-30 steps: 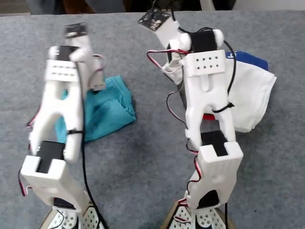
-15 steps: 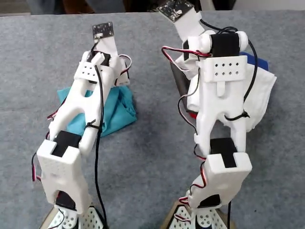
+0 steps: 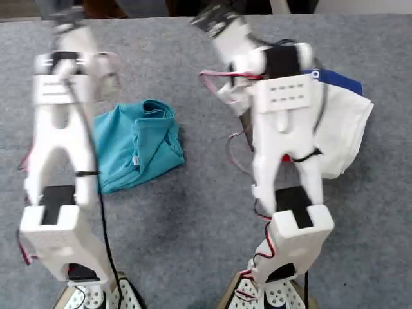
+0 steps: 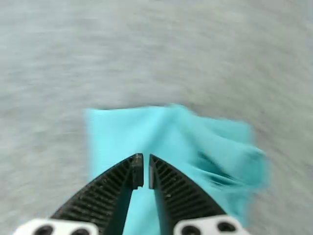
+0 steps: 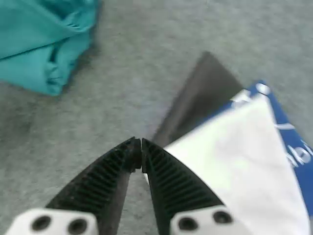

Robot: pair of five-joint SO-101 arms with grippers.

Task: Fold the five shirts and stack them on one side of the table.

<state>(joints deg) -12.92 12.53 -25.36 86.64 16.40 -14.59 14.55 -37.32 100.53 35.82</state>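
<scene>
A crumpled teal shirt (image 3: 138, 145) lies left of centre on the grey table. My left gripper (image 4: 144, 171) hovers shut over this teal shirt (image 4: 176, 139), with nothing between its fingers. On the right sits a stack: a white shirt (image 3: 341, 129) on top, a blue one (image 3: 335, 78) behind it, a red sliver (image 3: 283, 158) and a dark shirt (image 3: 246, 125) underneath. My right gripper (image 5: 137, 152) is shut and empty, above the carpet beside the stack's dark shirt (image 5: 200, 93) and white shirt (image 5: 244, 161). The teal shirt (image 5: 44, 44) shows farther off.
The left arm (image 3: 61, 122) stands along the table's left side, and the right arm (image 3: 286, 122) covers the stack's left part. Grey carpet (image 3: 193, 212) lies bare between the arms and along the far edge.
The left arm has swung left off the teal shirt, which now lies uncovered. The right arm's wrist has shifted slightly to the left above the stack.
</scene>
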